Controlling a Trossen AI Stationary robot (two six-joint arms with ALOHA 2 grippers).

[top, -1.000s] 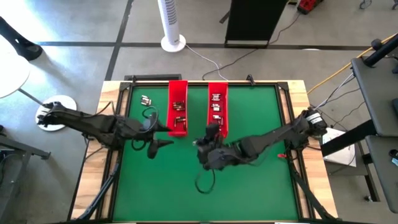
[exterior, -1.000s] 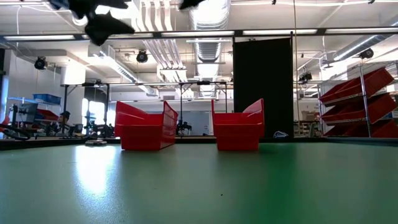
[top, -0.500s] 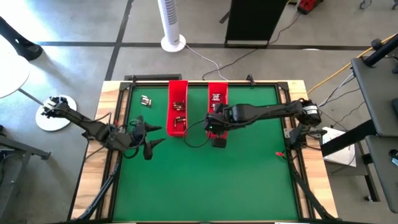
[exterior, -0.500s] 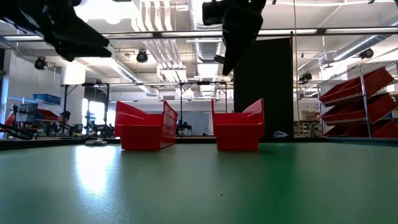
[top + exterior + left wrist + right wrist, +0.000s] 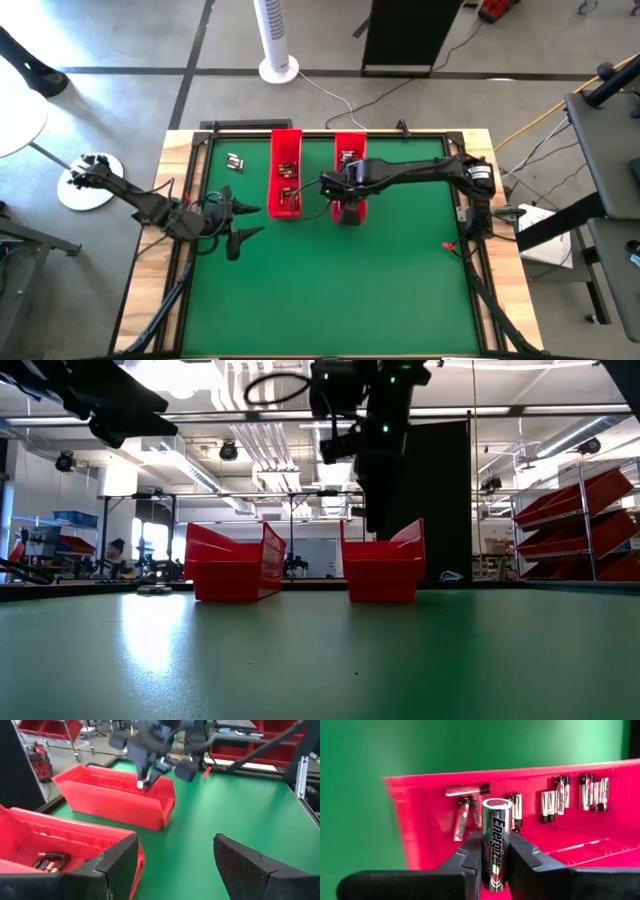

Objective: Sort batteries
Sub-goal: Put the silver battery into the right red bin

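The right tool (image 5: 495, 855), clenched on one battery (image 5: 495, 842), hovers over the right red tray (image 5: 349, 160); both trays already hold batteries, while a few (image 5: 235, 161) wait on the surface's far left near the released left tool (image 5: 240, 222).

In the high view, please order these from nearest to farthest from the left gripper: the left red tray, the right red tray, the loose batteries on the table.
From the left gripper:
1. Left red tray, just beside it, toward the table's middle.
2. Loose batteries, at the far left of the mat; close to call with the first.
3. Right red tray, beyond the left one.
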